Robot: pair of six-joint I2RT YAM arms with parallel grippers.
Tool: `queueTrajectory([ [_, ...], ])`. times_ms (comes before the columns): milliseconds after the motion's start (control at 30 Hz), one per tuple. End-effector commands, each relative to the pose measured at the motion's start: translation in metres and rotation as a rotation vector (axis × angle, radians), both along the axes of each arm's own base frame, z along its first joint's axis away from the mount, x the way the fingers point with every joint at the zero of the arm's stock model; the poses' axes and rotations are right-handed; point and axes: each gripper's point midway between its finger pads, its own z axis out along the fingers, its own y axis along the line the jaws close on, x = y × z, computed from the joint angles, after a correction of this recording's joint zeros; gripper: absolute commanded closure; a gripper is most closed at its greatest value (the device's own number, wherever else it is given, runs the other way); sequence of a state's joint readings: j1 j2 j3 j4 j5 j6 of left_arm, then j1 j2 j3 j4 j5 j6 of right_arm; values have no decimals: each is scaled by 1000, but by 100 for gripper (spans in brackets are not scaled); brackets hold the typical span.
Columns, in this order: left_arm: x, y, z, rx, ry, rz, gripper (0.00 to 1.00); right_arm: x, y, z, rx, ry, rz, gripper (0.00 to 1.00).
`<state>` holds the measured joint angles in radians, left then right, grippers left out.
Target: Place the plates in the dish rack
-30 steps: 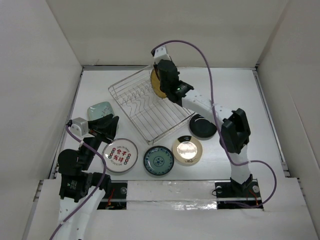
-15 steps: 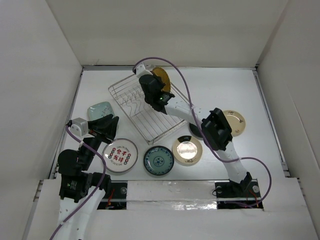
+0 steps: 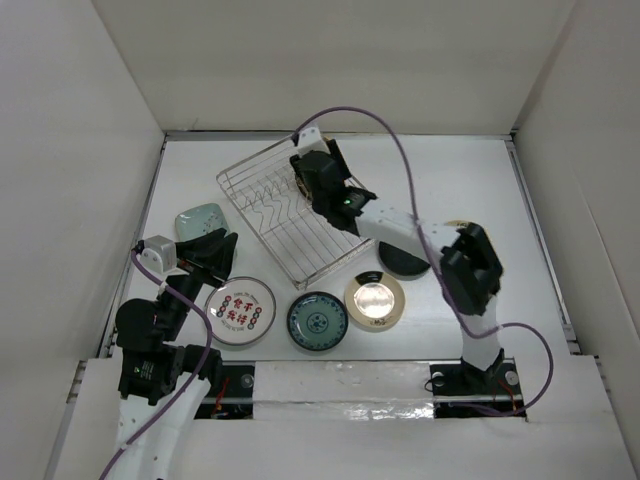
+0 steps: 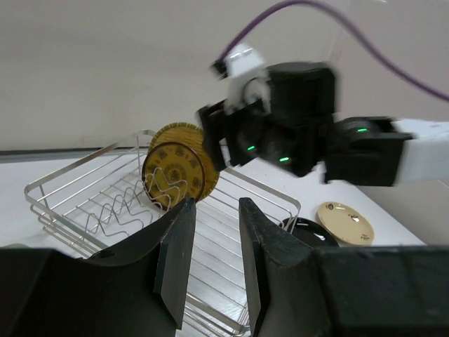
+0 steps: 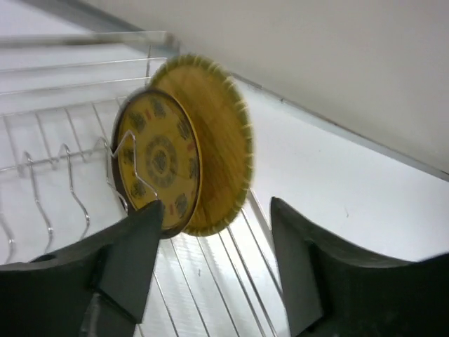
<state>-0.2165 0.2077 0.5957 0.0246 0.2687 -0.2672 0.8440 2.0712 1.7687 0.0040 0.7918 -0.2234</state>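
Observation:
Two plates stand on edge among the tines at the far end of the dish rack (image 5: 49, 168): a dark-rimmed gold-patterned plate (image 5: 158, 161) and a tan wood-look plate (image 5: 224, 140) leaning behind it. My right gripper (image 5: 217, 217) is open just short of them, its fingers wide apart and empty. From above, the right gripper (image 3: 308, 178) covers both plates over the rack (image 3: 290, 250). My left gripper (image 3: 222, 245) hovers at the left, open a little, with nothing between its fingers. The left wrist view shows the same pair of plates (image 4: 179, 172) in the rack (image 4: 91, 203).
On the table lie a pale green dish (image 3: 198, 218), a white plate with red characters (image 3: 240, 310), a teal patterned plate (image 3: 318, 320), a cream-gold plate (image 3: 375, 298) and a black plate (image 3: 405, 260). A cream dish (image 4: 344, 219) lies beyond the black one. White walls enclose the table.
My right gripper has opened and let go of the tan plate, which now stands in the rack behind the gold-patterned one. The left arm has not moved.

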Motion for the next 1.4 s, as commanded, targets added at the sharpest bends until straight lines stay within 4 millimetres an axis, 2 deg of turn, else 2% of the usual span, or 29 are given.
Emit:
queueTrajectory([
  [0, -3, 0, 12, -6, -44, -3, 71, -33, -27, 74, 363, -99, 22, 36],
  [33, -4, 0, 12, -6, -46, -4, 71, -44, -34, 71, 455, -90, 15, 47],
  [67, -4, 0, 13, -5, -49, -2, 71, -68, -53, 63, 532, -87, 21, 81],
  [100, -4, 0, 12, -7, -48, -3, 71, -76, -59, 103, 617, -160, 48, 97],
  [133, -5, 0, 13, -6, -52, -4, 71, -92, -72, 53, 634, -92, 30, 100],
  [167, -5, 0, 13, -6, -54, -2, 71, -111, -88, 71, 725, -128, 50, 100],
  [200, -6, 0, 13, -6, -55, -5, 71, -121, -97, 57, 752, -108, 33, 100],
  [233, -6, -1, 14, -6, -58, -10, 72, -134, -111, 15, 770, -43, -14, 100],
  [267, -7, -1, 14, -6, -60, -13, 76, -142, -130, -7, 752, -1, -78, 100],
  [300, -8, -1, 15, -7, -62, -16, 80, -151, -150, -7, 796, -4, -120, 100],
  [333, -9, -2, 15, -6, -66, -22, 83, -159, -160, -21, 859, 23, -166, 100],
  [367, -9, -2, 16, -7, -68, -21, 94, -174, -181, -62, 805, 92, -231, 100],
  [400, -9, -2, 16, -6, -67, -22, 100, -181, -202, -58, 861, 66, -274, 100],
  [433, -10, -2, 16, -6, -69, -24, 100, -188, -214, -65, 914, 65, -323, 99],
  [467, -11, -2, 16, -7, -71, -25, 100, -200, -231, -93, 885, 94, -370, 84],
  [533, -11, -2, 18, -8, -74, -24, 100, -203, -247, -92, 970, 78, -372, 58],
  [567, -10, -2, 17, -9, -72, -24, 100, -203, -249, -95, 999, 84, -363, 41],
  [600, -10, -2, 17, -10, -72, -23, 100, -207, -246, -108, 1020, 135, -341, 36],
  [633, -10, -2, 17, -10, -70, -23, 100, -204, -254, -112, 1050, 136, -370, 34],
  [733, -9, -1, 17, -12, -68, -14, 99, -204, -256, -132, 1070, 211, -391, 33],
  [767, -9, -1, 16, -13, -68, -13, 96, -203, -266, -144, 1059, 230, -436, 33],
  [833, -10, -1, 17, -12, -71, -16, 92, -198, -268, -152, 1064, 261, -431, 33],
  [867, -10, -1, 17, -11, -70, -17, 90, -189, -278, -152, 1084, 243, -449, 33],
  [900, -10, -1, 17, -11, -70, -19, 88, -189, -270, -166, 1087, 328, -424, 34],
  [967, -12, -2, 18, -8, -76, -25, 86, -178, -264, -166, 1099, 351, -379, 38],
  [1000, -12, -2, 18, -8, -76, -27, 85, -177, -257, -178, 1096, 413, -372, 40],
  [1100, -12, -2, 18, -5, -76, -25, 84, -167, -260, -178, 1094, 426, -386, 51],
  [1233, -12, -3, 17, -3, -75, -27, 83, -162, -261, -181, 1117, 462, -377, 56],
  [1367, -13, -2, 19, -4, -79, -26, 82, -158, -266, -185, 1119, 497, -382, 68],
])
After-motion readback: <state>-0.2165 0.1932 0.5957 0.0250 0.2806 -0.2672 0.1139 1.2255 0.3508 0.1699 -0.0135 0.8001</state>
